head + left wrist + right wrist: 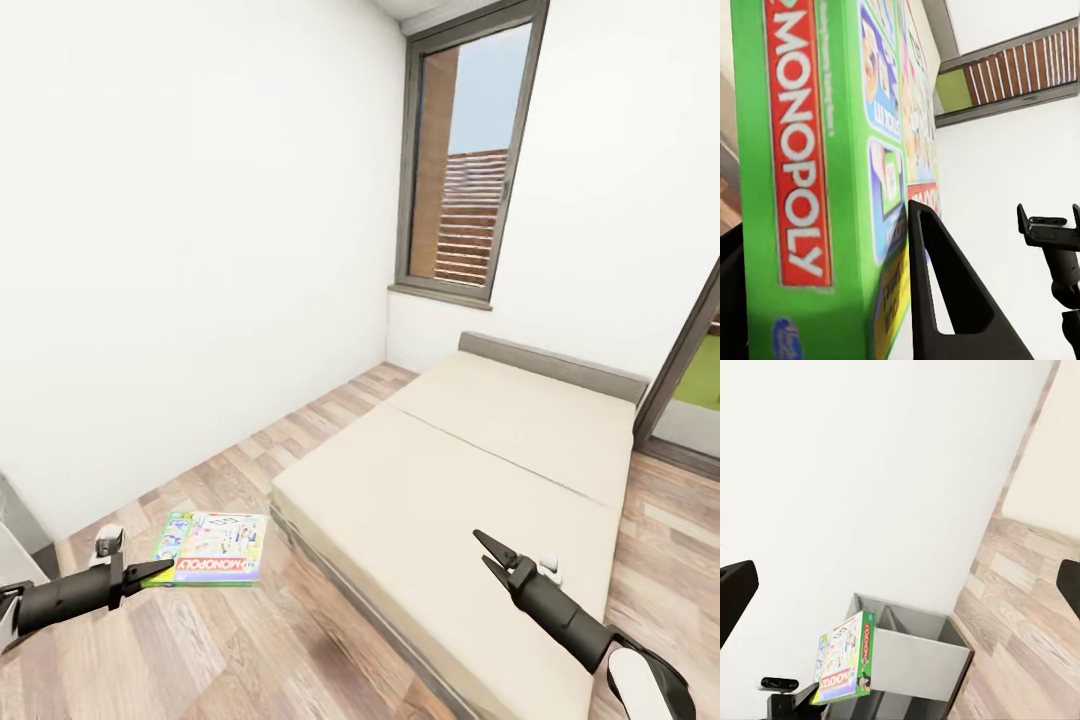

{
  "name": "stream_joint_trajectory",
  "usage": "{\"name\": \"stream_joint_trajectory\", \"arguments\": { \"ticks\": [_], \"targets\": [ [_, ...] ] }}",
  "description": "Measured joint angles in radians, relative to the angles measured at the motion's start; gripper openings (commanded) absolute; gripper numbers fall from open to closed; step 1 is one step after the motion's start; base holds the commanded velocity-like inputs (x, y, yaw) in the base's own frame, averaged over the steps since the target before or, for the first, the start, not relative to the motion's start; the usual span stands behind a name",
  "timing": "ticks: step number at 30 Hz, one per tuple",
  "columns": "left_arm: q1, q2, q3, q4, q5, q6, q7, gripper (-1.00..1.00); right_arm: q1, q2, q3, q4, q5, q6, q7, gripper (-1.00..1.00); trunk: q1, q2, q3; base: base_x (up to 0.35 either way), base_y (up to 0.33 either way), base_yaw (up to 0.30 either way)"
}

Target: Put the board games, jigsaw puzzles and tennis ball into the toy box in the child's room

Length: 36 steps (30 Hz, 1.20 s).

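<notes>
My left gripper [160,572] is shut on the edge of a white-and-green Monopoly board game [210,548], holding it flat above the wood floor beside the bed [480,470]. In the left wrist view the box [795,150] sits against one black finger [945,300]. My right gripper [481,547] hangs open over the beige mattress near its front edge, nothing between its fingers [735,592]. The right wrist view shows the board game [844,660] from afar. The toy box, jigsaw puzzles and tennis ball are out of view.
A white wall runs along the left, with a tall dark-framed window [470,160] behind the bed's grey headboard [550,365]. A grey piece of furniture [915,652] stands against the wall behind the held box. Wood-plank floor [250,640] lies between me and the bed.
</notes>
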State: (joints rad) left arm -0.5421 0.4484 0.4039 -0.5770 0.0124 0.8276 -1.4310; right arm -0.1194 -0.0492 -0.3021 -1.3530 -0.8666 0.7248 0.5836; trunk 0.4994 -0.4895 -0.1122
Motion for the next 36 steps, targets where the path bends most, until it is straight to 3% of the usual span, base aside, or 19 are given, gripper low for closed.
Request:
{"name": "stream_joint_trajectory", "arguments": {
  "ticks": [13, 36],
  "targets": [
    [0.000, -0.004, 0.000, 0.000, 0.001, -0.001, 0.000, -1.00, 0.002, -0.009, 0.013, -0.002, 0.000, -0.002, 0.001, 1.00, -0.050, 0.091, 0.056, 0.000, 0.000, 0.226],
    [0.000, -0.008, -0.001, 0.000, 0.002, -0.001, 0.001, -1.00, 0.004, -0.007, 0.028, 0.000, 0.000, -0.003, -0.002, 1.00, -0.050, 0.092, 0.083, 0.000, 0.000, 0.226]
  ]
}}
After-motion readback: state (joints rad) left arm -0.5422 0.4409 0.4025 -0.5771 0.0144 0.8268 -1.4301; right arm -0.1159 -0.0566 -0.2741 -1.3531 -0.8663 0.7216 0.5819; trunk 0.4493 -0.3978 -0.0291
